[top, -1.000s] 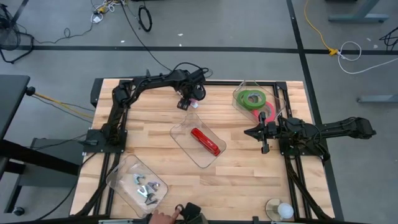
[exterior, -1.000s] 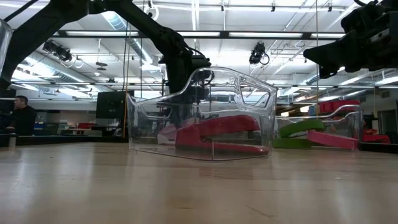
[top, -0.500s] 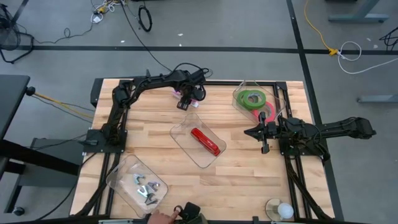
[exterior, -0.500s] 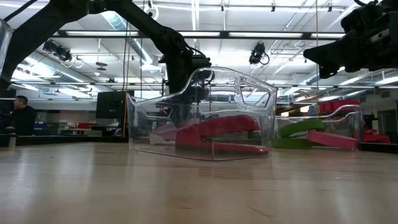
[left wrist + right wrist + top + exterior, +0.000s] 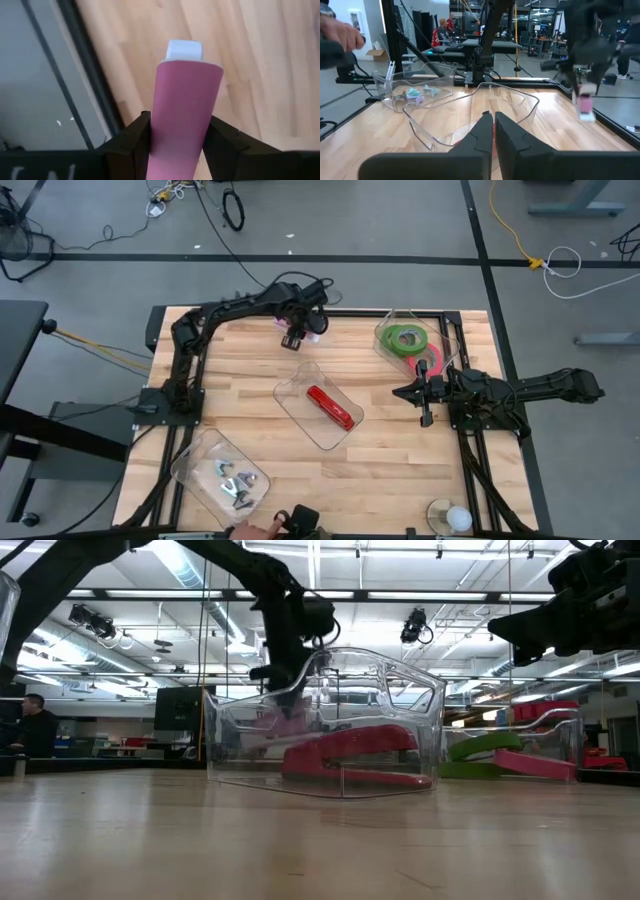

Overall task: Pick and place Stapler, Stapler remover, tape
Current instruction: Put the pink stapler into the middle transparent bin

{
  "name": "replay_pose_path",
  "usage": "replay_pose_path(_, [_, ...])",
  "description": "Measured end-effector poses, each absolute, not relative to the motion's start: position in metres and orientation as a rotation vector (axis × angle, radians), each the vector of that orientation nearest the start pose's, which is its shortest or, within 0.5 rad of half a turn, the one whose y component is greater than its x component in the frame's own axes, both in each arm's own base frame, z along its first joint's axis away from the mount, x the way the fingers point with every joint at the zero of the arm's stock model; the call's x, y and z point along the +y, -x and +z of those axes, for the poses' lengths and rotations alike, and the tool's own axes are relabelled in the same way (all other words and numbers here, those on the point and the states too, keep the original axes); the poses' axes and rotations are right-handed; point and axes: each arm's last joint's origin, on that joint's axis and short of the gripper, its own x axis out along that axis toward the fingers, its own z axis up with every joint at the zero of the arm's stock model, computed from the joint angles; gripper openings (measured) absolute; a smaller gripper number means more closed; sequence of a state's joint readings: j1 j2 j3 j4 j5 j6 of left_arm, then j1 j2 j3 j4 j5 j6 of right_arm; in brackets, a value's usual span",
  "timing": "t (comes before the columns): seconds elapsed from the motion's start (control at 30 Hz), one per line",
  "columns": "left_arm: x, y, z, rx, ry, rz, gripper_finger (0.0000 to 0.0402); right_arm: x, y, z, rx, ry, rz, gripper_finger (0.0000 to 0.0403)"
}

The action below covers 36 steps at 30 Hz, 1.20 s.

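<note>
The left gripper (image 5: 295, 335) squeezes a pink stapler (image 5: 182, 107) up in the air near the table's (image 5: 400, 470) far edge, while the right gripper (image 5: 398, 392) waits shut beside the bin (image 5: 388, 323) holding 3 tape rings (image 5: 408, 339), and a red stapler (image 5: 331, 407) lies in the middle tray (image 5: 290, 395).

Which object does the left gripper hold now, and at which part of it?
The left gripper holds a pink stapler, fingers pressing its two long sides, white tip pointing away.
</note>
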<state>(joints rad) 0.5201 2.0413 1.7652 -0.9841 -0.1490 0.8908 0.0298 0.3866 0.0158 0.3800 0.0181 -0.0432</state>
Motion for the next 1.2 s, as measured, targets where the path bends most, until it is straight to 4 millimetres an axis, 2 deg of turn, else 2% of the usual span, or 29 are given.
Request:
replay_pose_path(0.37, [0.206, -0.361, 0.325, 1.201, -0.431, 0.096, 0.0150, 0.003, -0.122, 0.171, -0.009, 0.043, 0.012, 0.0022])
replay_pose_path(0.6, [0.198, -0.360, 0.362, 1.110, -0.435, 0.119, 0.0150, 0.003, -0.122, 0.171, -0.009, 0.043, 0.012, 0.0022])
replay_pose_path(0.73, [0.195, -0.360, 0.369, 1.087, -0.426, 0.127, 0.0149, 0.003, -0.122, 0.171, -0.009, 0.043, 0.012, 0.0022])
replay_pose_path(1.0, [0.182, -0.362, 0.366, 1.125, -0.377, 0.104, 0.0149, 0.003, -0.122, 0.171, -0.009, 0.043, 0.012, 0.0022])
replay_pose_path(1.2, [0.159, -0.371, 0.366, 1.133, -0.419, 0.077, 0.0149, 0.003, -0.122, 0.171, -0.009, 0.043, 0.012, 0.0022])
